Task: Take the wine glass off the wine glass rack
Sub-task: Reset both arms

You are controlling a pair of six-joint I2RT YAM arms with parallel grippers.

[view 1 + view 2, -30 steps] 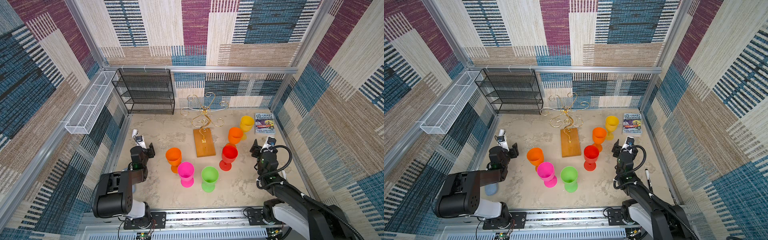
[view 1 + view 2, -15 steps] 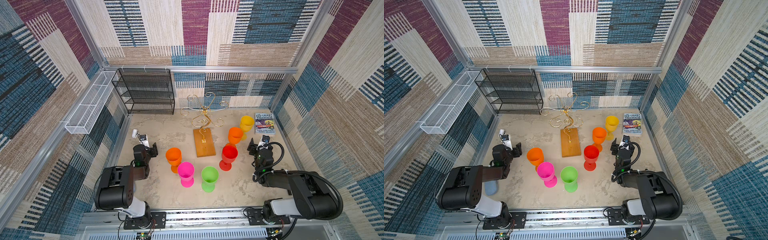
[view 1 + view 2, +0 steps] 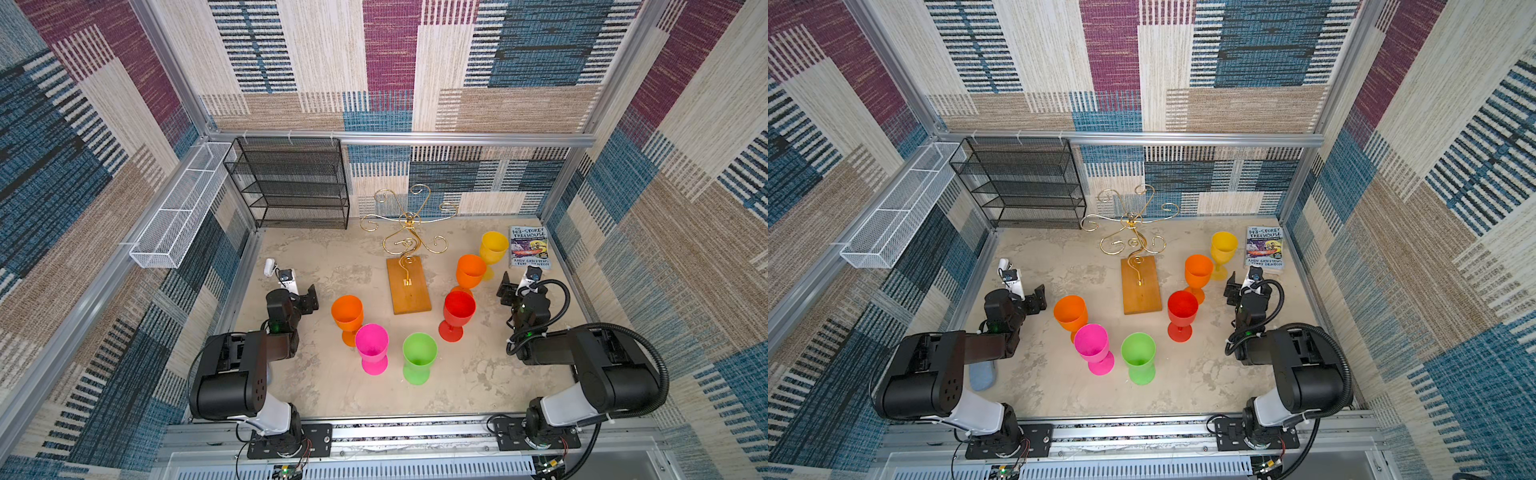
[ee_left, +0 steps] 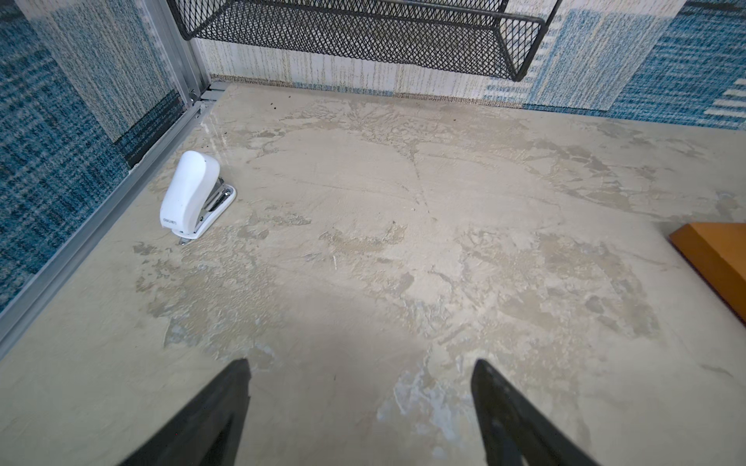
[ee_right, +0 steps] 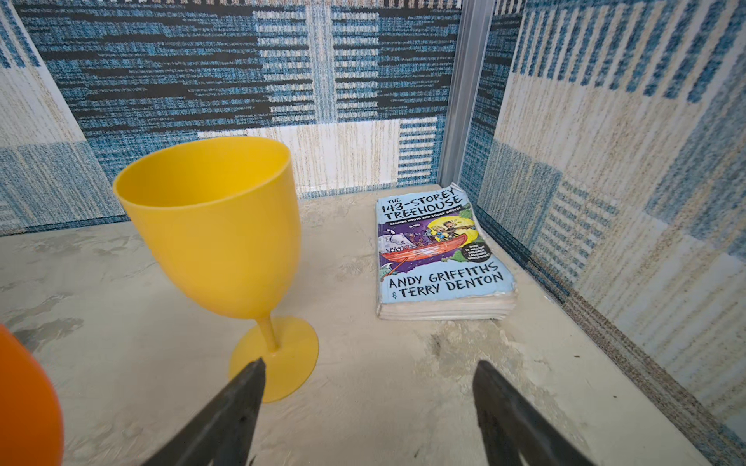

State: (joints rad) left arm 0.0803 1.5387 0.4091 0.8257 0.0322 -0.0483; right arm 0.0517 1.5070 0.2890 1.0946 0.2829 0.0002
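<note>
Closest in, the green glass (image 3: 419,353) and pink glass (image 3: 372,343) stand upright on the worktop (image 3: 332,257), with an orange glass (image 3: 347,311) and a red glass (image 3: 459,307) just behind. The left claw (image 4: 359,363) is spread wide over bare worktop with nothing in it, and there's a white stapler (image 4: 189,193) nearby. The right claw (image 5: 369,363) is spread and empty too, just beside the yellow glass (image 5: 218,226). The wine glass rack (image 3: 411,295) sits mid-worktop between the glasses. There's a book (image 3: 529,247) in the far right corner and a black mesh shelf (image 3: 291,183) on the back wall.
</note>
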